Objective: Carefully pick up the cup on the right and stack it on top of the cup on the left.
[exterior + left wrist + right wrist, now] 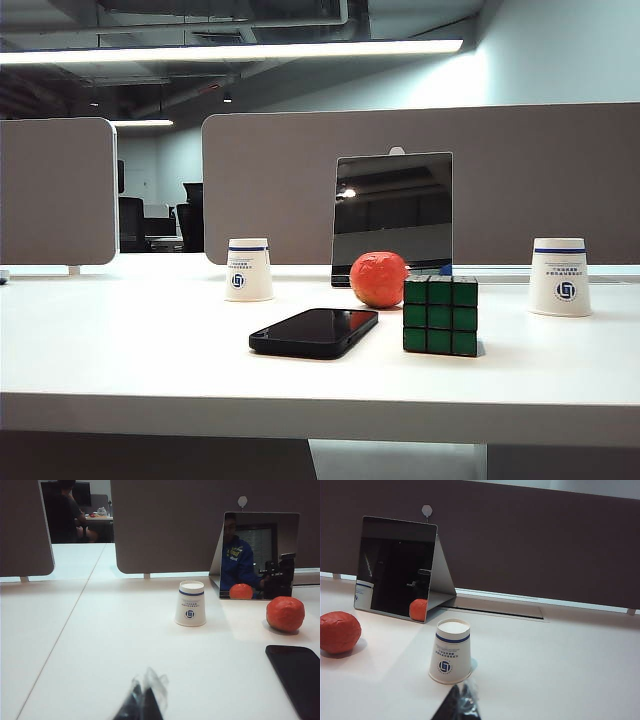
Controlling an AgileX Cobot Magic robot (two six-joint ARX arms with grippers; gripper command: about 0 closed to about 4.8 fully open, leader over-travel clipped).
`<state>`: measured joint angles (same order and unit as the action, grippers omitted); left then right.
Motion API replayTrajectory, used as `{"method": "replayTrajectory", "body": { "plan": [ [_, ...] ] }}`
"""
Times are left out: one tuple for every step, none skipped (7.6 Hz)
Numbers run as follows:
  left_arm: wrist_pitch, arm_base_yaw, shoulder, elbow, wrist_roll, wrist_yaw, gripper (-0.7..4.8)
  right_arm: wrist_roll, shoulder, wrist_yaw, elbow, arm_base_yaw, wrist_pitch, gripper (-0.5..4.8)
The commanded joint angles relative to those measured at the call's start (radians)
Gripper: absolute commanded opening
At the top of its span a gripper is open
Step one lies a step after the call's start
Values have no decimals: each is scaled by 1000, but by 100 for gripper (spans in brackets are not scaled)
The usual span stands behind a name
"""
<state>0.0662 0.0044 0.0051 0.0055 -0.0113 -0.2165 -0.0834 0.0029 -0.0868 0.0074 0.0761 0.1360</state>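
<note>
Nothing is grasped yet: the right cup (560,277), an upside-down tapered paper cup with a blue band, stands alone at the right of the smooth white surface (150,350), well apart from the matching left cup (248,269). The right end effector (462,705) hangs well back from it, fingers together; the left end effector (145,702) also looks closed. Next, the right fingers must part and straddle the thin wall gently.

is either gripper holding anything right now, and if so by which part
Nothing is held. The left gripper and right gripper are both shut on nothing, back from the cups; the right cup and left cup stand untouched.
</note>
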Motion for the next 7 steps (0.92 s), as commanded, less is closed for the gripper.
{"method": "replayTrajectory", "body": {
  "plan": [
    [9,0,0,2,-7,-7,-6,12,-2,3,-2,0,-5,-5],
    [9,0,0,2,-7,-7,-6,12,-2,3,-2,0,-5,-5],
    [9,0,0,2,-7,-7,-6,12,-2,3,-2,0,-4,-5],
    [9,0,0,2,-7,-7,-6,12,-2,3,-2,0,-4,-5],
    [9,0,0,2,2,-7,-6,13,-2,3,-2,0,-5,-5],
    [9,0,0,2,11,-5,-6,13,-2,3,-2,0,-4,-5],
    [9,0,0,2,12,-8,-6,57,-2,3,-1,0,49,-5]
  ]
}}
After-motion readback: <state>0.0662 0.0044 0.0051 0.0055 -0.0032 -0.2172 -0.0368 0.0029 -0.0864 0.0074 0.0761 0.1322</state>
